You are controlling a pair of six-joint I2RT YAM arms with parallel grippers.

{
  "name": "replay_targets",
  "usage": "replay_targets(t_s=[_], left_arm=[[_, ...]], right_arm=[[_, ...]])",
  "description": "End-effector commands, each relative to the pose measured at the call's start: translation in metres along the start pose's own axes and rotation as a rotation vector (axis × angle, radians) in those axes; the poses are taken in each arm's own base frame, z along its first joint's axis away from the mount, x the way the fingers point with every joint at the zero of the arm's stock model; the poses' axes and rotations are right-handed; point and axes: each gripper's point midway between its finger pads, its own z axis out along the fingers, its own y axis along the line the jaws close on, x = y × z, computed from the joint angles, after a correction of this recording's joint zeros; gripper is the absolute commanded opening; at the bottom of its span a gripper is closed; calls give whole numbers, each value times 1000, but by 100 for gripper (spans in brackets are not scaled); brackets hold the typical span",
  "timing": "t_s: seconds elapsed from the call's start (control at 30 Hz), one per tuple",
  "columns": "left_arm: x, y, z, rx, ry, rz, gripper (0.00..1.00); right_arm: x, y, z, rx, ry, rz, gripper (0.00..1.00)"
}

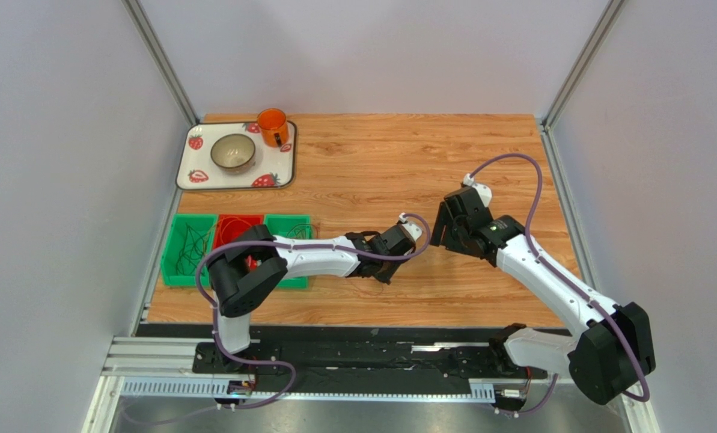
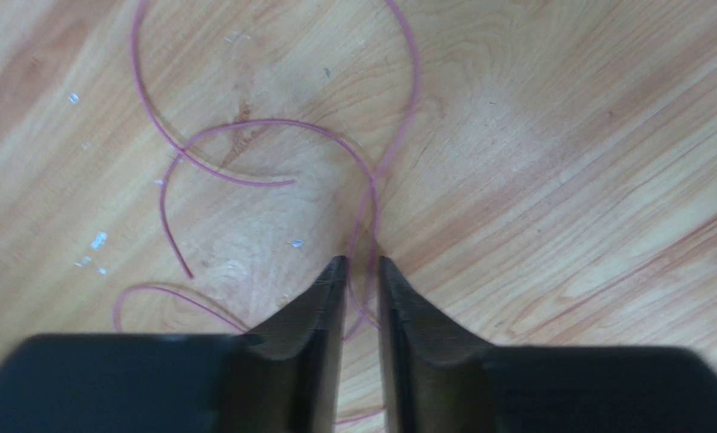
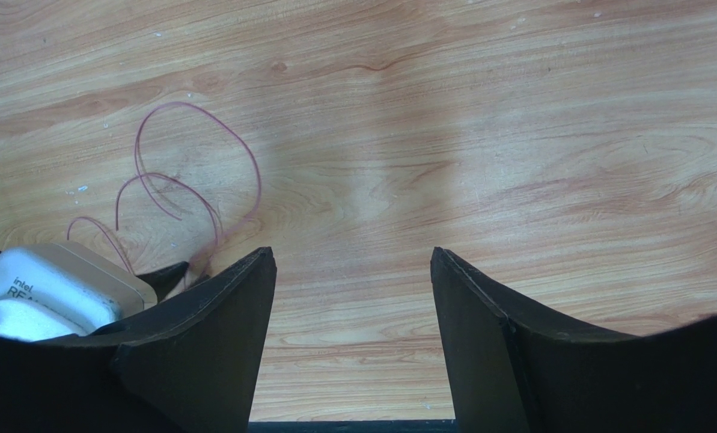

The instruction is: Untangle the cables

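A thin pink-purple cable (image 2: 271,121) lies in loose loops on the wooden table. My left gripper (image 2: 362,262) is down over it, its jaws a narrow gap apart, with two strands of the cable running between the fingertips. The same cable (image 3: 187,103) shows in the right wrist view, left of my right gripper (image 3: 353,257), which is wide open and empty above bare wood. In the top view my left gripper (image 1: 380,266) and right gripper (image 1: 445,230) are close together at mid-table; the cable is too thin to make out there.
Green and red bins (image 1: 190,248) holding more thin wires stand at the left edge under my left arm. A strawberry tray (image 1: 193,176) with a bowl (image 1: 233,152) and an orange mug (image 1: 272,126) sits at the back left. My left wrist camera (image 3: 55,284) is beside my right fingers.
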Motion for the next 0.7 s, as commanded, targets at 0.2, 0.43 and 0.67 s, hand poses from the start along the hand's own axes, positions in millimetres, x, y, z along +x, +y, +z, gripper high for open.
replay_targets(t_s=[0.2, 0.43, 0.67], left_arm=[[21, 3, 9, -42, 48, -56, 0], [-27, 14, -38, -85, -43, -76, 0], [-81, 19, -106, -27, -217, -112, 0]], right_arm=[[-8, 4, 3, -11, -28, 23, 68], [-9, 3, 1, -9, -29, 28, 67], [-12, 3, -4, -20, -40, 38, 67]])
